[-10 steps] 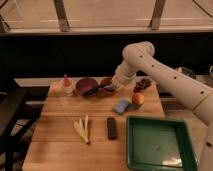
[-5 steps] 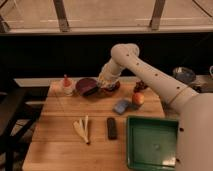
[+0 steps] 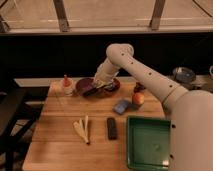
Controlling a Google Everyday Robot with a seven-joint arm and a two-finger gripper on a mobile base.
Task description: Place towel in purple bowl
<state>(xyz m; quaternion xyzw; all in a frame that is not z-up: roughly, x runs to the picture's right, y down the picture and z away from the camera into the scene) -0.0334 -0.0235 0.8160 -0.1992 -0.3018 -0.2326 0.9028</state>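
The arm reaches in from the right, and the pincer point(image 3: 100, 83) hangs low over the purple bowl point(image 3: 86, 86) at the back of the wooden tabletop point(image 3: 60, 140). Whether it's open or clamped, I cannot tell. The towel can't be made out clearly from here. A small bottle point(image 3: 66, 85) stands just left of the bowl; the green tray point(image 3: 150, 145) sits at front right.

the gripper point(image 3: 101, 85) over the purple bowl point(image 3: 84, 85) hides only its right edge, and the towel is unseen.
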